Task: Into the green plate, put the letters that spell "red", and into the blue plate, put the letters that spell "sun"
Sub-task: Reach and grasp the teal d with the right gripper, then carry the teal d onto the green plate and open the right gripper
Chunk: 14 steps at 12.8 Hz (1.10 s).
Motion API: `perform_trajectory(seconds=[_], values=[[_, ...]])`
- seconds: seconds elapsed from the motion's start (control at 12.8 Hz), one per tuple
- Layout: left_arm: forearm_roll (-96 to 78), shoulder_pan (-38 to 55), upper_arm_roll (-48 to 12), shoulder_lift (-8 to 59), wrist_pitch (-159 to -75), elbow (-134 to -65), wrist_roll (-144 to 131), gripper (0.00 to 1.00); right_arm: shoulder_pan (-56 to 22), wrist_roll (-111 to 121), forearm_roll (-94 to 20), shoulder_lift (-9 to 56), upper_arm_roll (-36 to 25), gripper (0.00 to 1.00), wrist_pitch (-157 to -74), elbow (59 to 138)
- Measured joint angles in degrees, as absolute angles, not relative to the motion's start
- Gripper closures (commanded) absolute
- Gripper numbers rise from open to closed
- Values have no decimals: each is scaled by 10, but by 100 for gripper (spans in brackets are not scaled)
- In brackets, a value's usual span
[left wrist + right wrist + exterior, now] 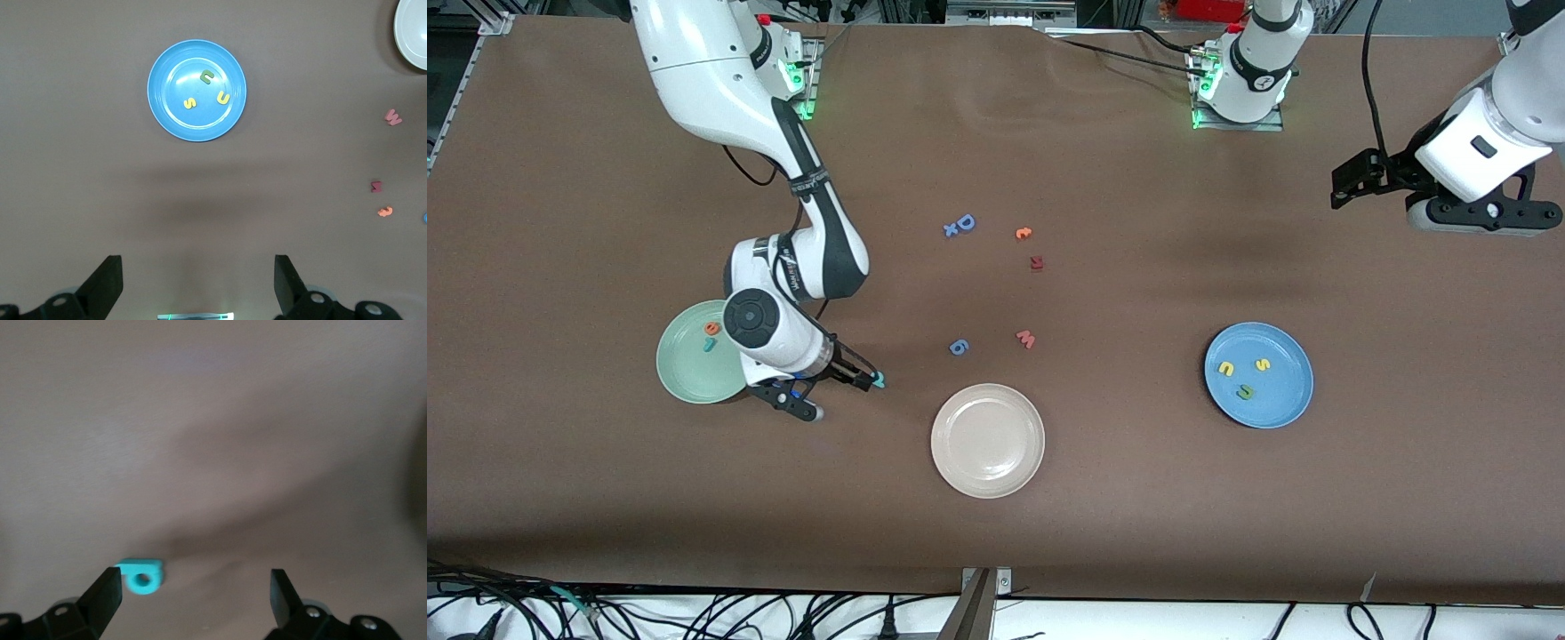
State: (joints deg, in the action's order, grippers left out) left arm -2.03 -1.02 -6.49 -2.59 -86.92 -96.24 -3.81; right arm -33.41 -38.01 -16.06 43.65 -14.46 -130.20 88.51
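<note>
- "sun" looks done: yellow "s" [1262, 364], yellow "u" [1225, 368] and green "n" [1244, 391] all lie in the blue plate [1285, 404], toward the left arm's end of the table.
- "red" is two-thirds in: orange "e" [711, 328] and teal "r" [709, 345] sit in the green plate [685, 373], toward the right arm's end.
- Step in hand, by my read: pick the teal "d" [143, 576], the last letter. It lies flat on the table just beside the green plate, between it and the beige plate [988, 440].
- Right gripper [197, 587] is low over the table at the "d", jaws wide open, holding nothing. In the right wrist view the letter sits just inside one finger [107, 593], well off-centre in the gap; whether it touches that finger I can't tell.
- Left gripper [198, 283] is up high over the table's end, clear of the blue plate, jaws fully open, empty. Arm is waiting.
- Next move calls for: shift the right gripper sideways to centre the "d" between the jaws, drop to table level, close. The letter is thin and small, so the fingers need to get right down to the surface or they will close above it.
- Then lift, carry over the green plate and release inside the rim, clear of "e" and "r".
- Distractors to leave alone: blue "D" [964, 223], blue "6" [958, 347], pinkish "w" [1025, 339], orange "c" [1023, 234], dark red letter [1036, 262].
</note>
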Motion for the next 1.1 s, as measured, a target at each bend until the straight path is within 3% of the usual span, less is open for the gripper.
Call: perform_trajectory(seconds=[0.55,0.7,0.94,1.1], values=[[-20,-18,-78,-31,-872,-966,-41,0,-351,-406,-161,488,-136,5,-1303,834],[-20,-17,-77,-32,-876,-966,-41,0,-352,-407,-161,496,-136,14,-1305,829],[-20,5,-32,-30,-880,-956,-37,0,-351,-407,-161,500,-137,43,-1305,827],[-20,10,0,-22,-880,-955,-10,0,-351,-407,-161,500,-137,53,-1305,826]])
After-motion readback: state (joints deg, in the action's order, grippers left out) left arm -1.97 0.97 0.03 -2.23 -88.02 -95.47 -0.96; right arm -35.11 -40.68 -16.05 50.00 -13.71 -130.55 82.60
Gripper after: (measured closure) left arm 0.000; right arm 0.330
